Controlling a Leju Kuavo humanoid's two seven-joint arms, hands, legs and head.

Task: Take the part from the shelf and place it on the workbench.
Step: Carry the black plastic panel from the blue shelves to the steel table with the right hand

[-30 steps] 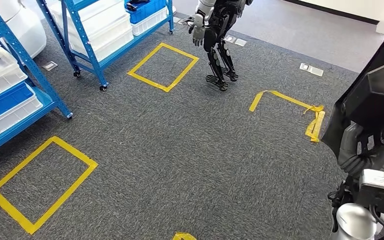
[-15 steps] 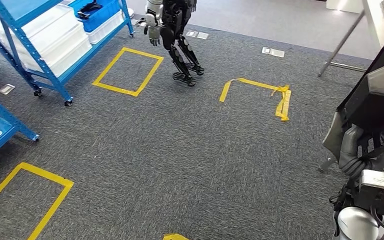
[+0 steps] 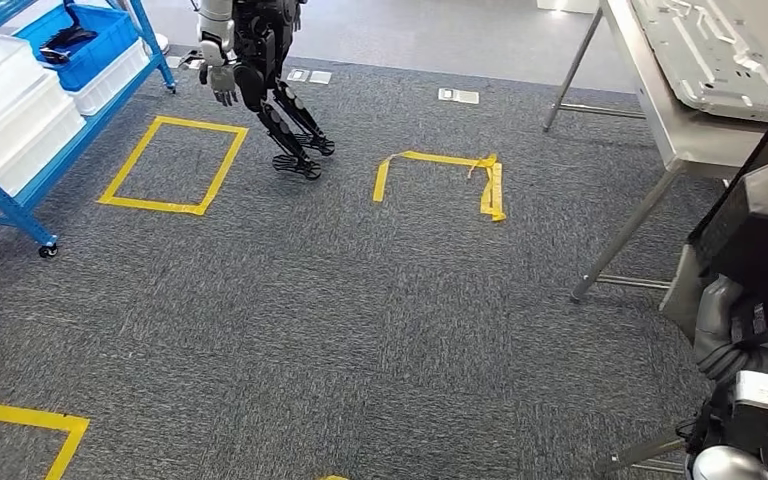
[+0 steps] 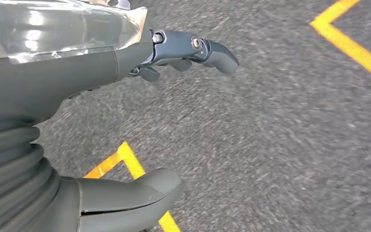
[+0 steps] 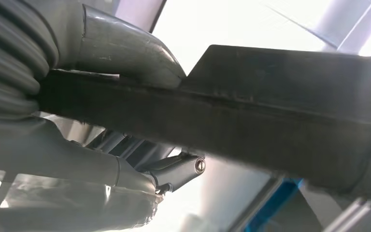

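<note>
Black part [image 3: 760, 215] gripped by right hand [image 3: 735, 320].

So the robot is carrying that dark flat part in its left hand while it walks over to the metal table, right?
Not quite: the right hand holds the dark flat part, as the right wrist view shows. The left hand holds nothing, its fingers apart above the carpet in the left wrist view. The metal table does stand ahead on the right.
</note>
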